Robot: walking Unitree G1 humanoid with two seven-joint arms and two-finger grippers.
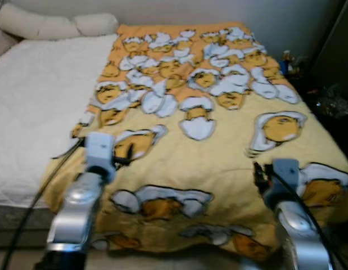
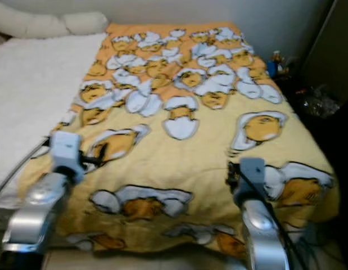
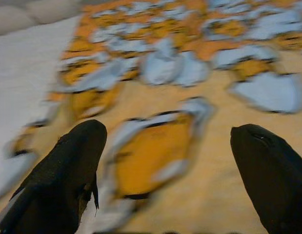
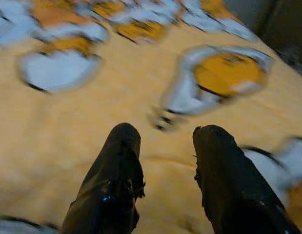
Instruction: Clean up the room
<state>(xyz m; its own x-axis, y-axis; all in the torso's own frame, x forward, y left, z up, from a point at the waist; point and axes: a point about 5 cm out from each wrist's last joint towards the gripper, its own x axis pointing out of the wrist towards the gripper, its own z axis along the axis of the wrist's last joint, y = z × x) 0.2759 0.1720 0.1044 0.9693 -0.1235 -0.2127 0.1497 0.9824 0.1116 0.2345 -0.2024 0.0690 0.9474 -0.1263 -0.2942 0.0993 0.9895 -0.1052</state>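
Yellow blanket (image 1: 218, 163) with egg-cartoon print lies spread flat over the right part of the bed (image 1: 39, 107). Its long axis runs from the foot edge, nearest the robot, up to the head edge by the wall. Near end drapes over the foot edge; far end reaches the wall. Left side of the bed shows bare white cover, with two pale pillows (image 1: 55, 23) at the far left corner.

Left gripper (image 3: 172, 146) hangs over the blanket near its left edge, toward the foot; fingers (image 3: 68, 170) spread wide apart, nothing between them. Right gripper (image 4: 163, 146) hangs over the blanket near the right foot corner; fingers (image 4: 116, 170) parted with a narrower gap, holding nothing.

Dark clutter (image 1: 331, 101) on the floor past the right edge of the bed, too blurred to identify.
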